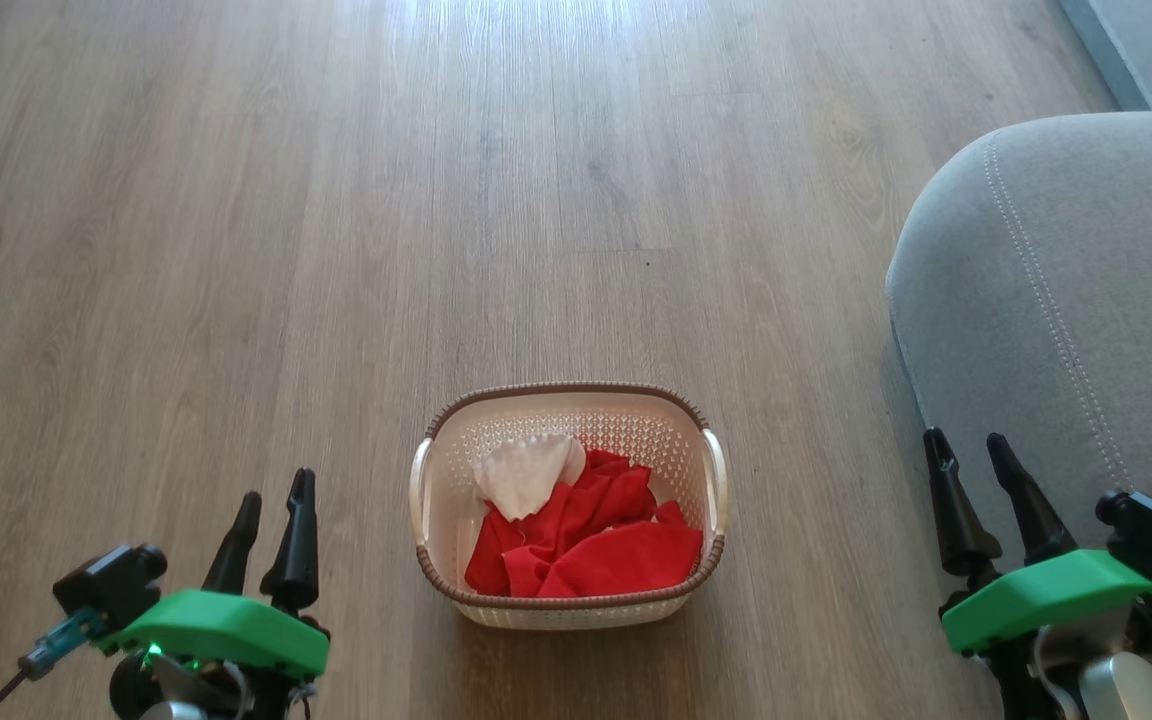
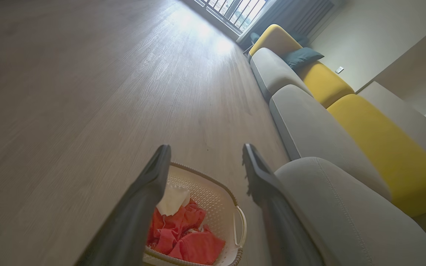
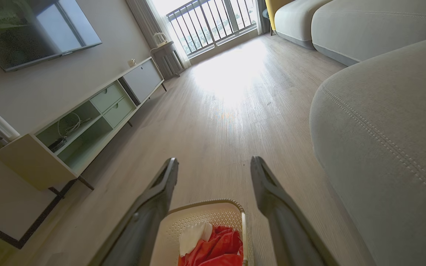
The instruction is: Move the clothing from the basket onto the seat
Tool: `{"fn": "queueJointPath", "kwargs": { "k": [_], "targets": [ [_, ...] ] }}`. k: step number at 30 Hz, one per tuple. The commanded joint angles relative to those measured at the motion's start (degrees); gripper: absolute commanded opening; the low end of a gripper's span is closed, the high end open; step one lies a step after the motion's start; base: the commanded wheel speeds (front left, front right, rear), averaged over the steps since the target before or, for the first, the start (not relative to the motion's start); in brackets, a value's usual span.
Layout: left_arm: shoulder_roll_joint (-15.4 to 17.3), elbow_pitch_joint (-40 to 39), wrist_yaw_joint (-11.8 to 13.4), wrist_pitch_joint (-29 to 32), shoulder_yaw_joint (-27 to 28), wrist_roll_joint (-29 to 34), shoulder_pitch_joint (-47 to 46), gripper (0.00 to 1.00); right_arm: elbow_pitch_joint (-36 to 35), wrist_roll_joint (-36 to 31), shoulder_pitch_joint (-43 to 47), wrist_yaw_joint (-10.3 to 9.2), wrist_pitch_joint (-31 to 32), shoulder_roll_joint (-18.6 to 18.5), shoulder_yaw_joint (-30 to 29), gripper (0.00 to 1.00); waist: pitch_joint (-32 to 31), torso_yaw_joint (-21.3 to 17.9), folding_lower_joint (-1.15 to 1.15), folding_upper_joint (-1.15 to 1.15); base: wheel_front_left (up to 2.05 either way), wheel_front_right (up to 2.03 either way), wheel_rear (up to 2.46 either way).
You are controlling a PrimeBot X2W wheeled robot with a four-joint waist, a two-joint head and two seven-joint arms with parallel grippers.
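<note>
1. Clothing (image 1: 586, 545) lies crumpled in the basket (image 1: 566, 388), with the seat (image 1: 1066, 280) at its two o'clock. The left gripper (image 1: 278, 487) and right gripper (image 1: 964, 438) are both spread and hold nothing.
2. Left wrist view: it looks soft, light and floppy, so I'd pinch a raised red fold.
3. Right wrist view: a white piece sits at eleven o'clock of the heap and may trail.

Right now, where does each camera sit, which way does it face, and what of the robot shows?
Head view: on the head, looking forward and down at the basket of clothing on the floor; left hand lower left, right hand lower right, both open.
Left wrist view: on the left wrist, looking along its fingers over the basket and along the seat.
Right wrist view: on the right wrist, fingers framing the basket, window ahead.
Shared: all show basket, clothing, seat.
</note>
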Motion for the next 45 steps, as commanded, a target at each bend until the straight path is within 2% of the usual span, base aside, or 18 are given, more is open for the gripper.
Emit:
{"fn": "queueJointPath", "kwargs": {
  "k": [1,30,45],
  "targets": [
    [0.5,-2.3,-0.2,-0.9,0.9,1.6,-2.6,1.0,-2.4,-1.7,-1.7,-0.01,-0.9,-1.2,1.1,1.0,0.0,0.0,0.0,0.0,0.0,0.0,0.0],
    [0.6,-3.1,-0.7,-5.8,0.7,21.1,-2.6,1.0,-0.2,-15.2,-1.3,-0.01,-5.8,-1.4,0.5,1.0,0.4,-0.4,0.0,0.0,0.0,0.0,0.0],
    [0.7,-1.2,-0.3,-7.8,1.0,26.9,-2.9,1.0,0.1,-22.2,-1.5,-0.01,-7.8,-1.6,1.6,1.0,0.8,-0.3,0.0,0.0,0.0,0.0,0.0]
  ]
}}
